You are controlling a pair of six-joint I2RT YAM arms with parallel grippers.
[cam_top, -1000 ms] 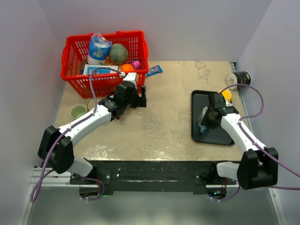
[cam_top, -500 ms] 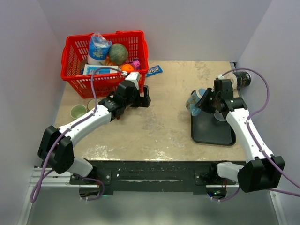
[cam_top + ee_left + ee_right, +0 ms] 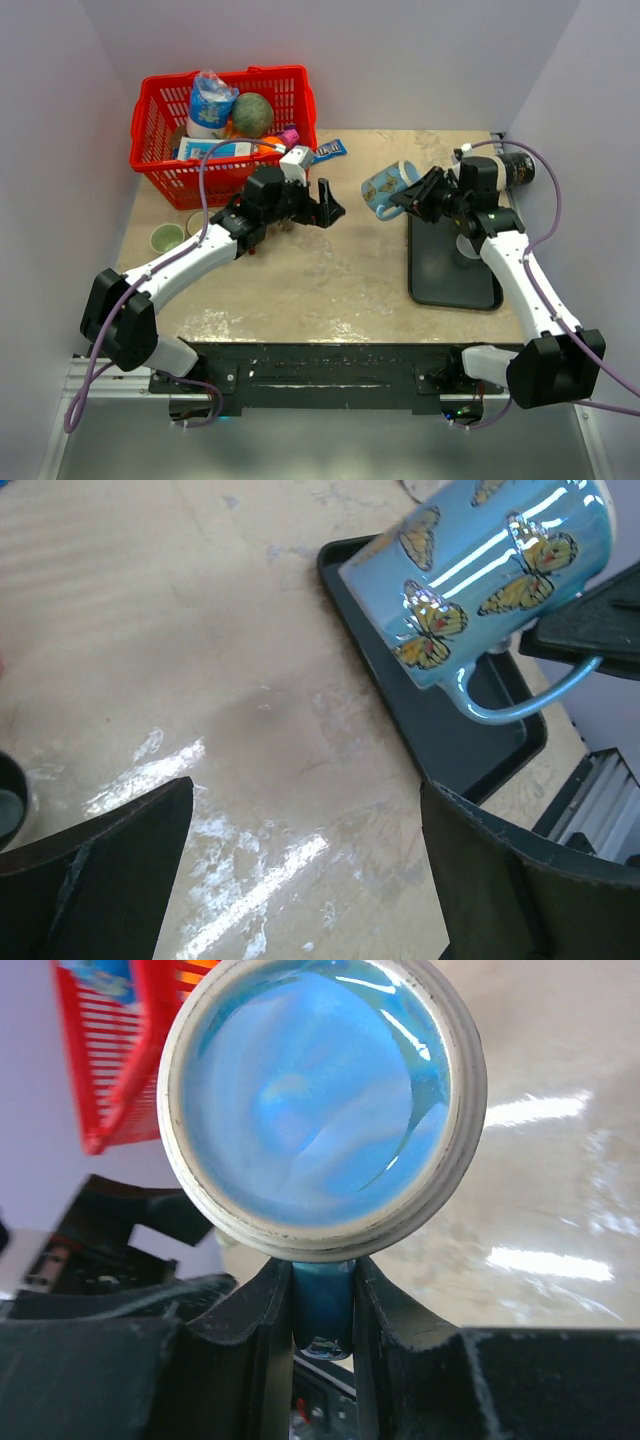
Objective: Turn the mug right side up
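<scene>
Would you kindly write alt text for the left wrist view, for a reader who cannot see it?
A blue mug with butterflies hangs tilted in the air, its handle held by the right pincer at the frame's right edge, seen against a black tray on a beige table. The left pincer's open fingers frame the bottom.

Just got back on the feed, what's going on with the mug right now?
The right gripper is shut on the handle of the blue butterfly mug and holds it in the air, tipped on its side, near the far left corner of the black tray. The left gripper is open and empty, pointing at the mug from the other side with a gap between them. The mug is not yet standing upright.
</scene>
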